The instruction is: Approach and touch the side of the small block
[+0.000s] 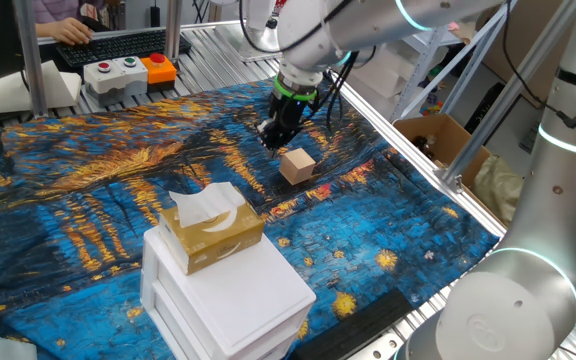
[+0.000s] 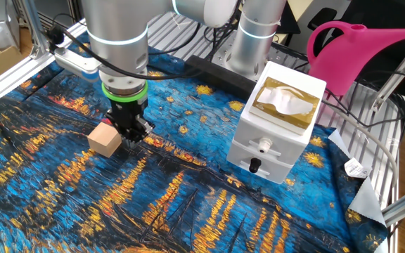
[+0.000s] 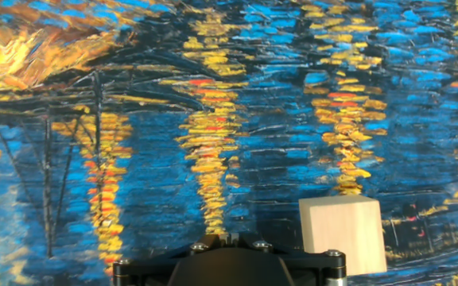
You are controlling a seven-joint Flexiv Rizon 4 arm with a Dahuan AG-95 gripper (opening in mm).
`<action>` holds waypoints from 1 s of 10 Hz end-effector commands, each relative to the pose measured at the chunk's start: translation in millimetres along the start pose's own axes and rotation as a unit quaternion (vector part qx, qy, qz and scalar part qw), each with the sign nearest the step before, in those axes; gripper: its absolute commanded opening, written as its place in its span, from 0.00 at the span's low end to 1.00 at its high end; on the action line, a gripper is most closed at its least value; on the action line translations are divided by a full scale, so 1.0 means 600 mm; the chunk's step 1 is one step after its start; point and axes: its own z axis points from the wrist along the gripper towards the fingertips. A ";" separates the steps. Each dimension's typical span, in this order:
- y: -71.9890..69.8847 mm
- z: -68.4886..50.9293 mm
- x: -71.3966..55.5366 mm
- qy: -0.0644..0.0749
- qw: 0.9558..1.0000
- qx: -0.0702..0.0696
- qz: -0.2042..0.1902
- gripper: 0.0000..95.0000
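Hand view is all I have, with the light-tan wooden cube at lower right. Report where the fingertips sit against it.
Observer: The gripper is low over the painted cloth, right beside the light-tan wooden cube. Contact cannot be confirmed.
Operator: Give me what stands elsewhere on the cloth.
Observer: A big white drawer box with a tan-and-gold tissue box on top, well away from the cube.
Operator: State the finger opening.
Observer: The fingers are shut.

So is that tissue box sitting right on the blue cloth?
No, the tissue box rests on top of the white box, which itself stands on the cloth.
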 end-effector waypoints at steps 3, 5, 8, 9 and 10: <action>-0.005 0.026 0.007 -0.009 1.000 -0.001 0.000 0.00; -0.008 0.039 0.008 -0.011 1.000 -0.001 0.000 0.00; -0.015 0.050 0.003 -0.011 1.000 -0.002 -0.003 0.00; -0.016 0.049 0.001 -0.009 1.000 -0.003 -0.004 0.00; -0.018 0.048 0.000 -0.010 1.000 -0.002 -0.004 0.00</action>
